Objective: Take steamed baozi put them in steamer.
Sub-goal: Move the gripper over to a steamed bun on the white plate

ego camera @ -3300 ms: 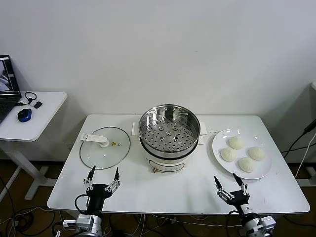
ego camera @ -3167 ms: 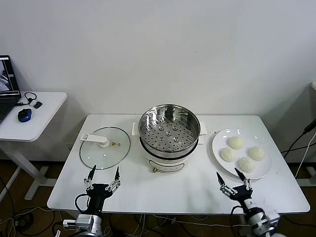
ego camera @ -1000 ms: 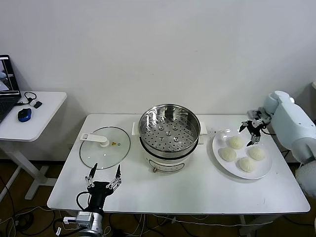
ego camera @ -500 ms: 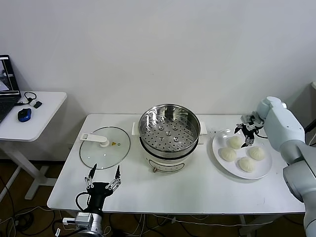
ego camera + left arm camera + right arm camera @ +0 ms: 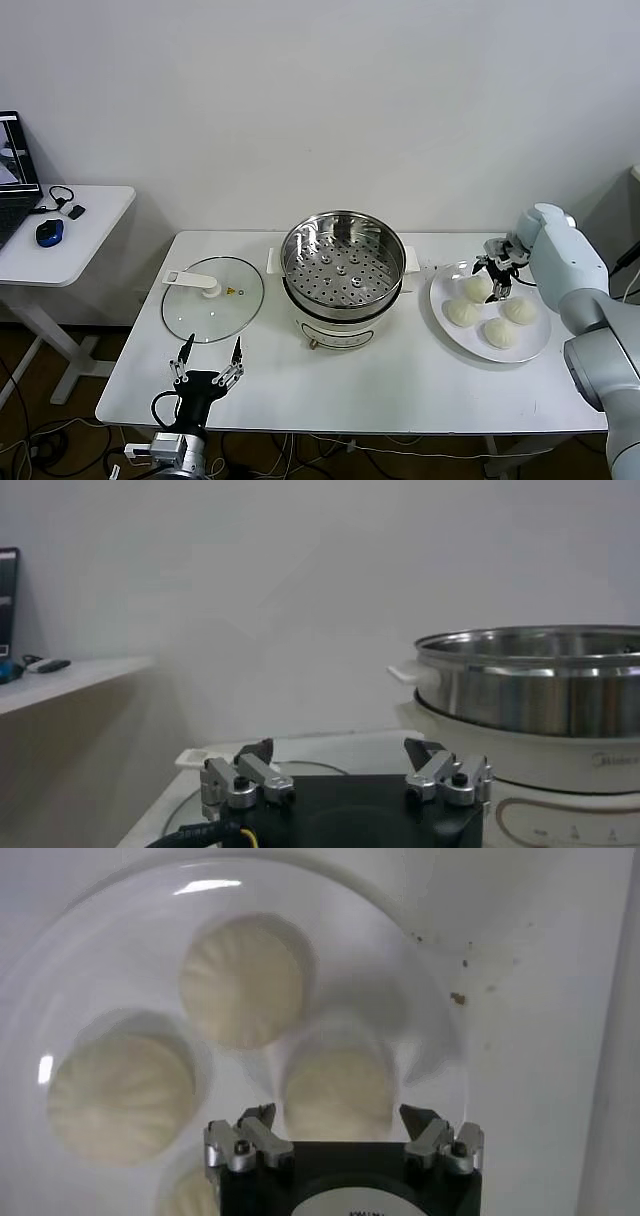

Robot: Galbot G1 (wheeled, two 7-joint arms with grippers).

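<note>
Four cream-white baozi lie on a white plate (image 5: 538, 341) at the table's right: one at the far left (image 5: 476, 290), one at the near left (image 5: 461, 313), one at the right (image 5: 519, 310), one nearest (image 5: 498, 332). My right gripper (image 5: 497, 270) hovers open just above the far-left baozi, which sits between the spread fingers in the right wrist view (image 5: 336, 1088); the gripper (image 5: 340, 1116) holds nothing. The steel steamer (image 5: 343, 262) stands empty on its white base at the table's middle. My left gripper (image 5: 208, 365) is open and parked at the front left.
A glass lid (image 5: 212, 298) with a white handle lies flat left of the steamer. The left wrist view shows the steamer's wall (image 5: 530, 685) and the lid (image 5: 300, 770) ahead of the left gripper (image 5: 343, 750). A side table (image 5: 60, 235) stands far left.
My right arm has moved from the table's front edge to the plate, then edged left and lower over the far-left baozi. The left arm and the baozi have not moved.
</note>
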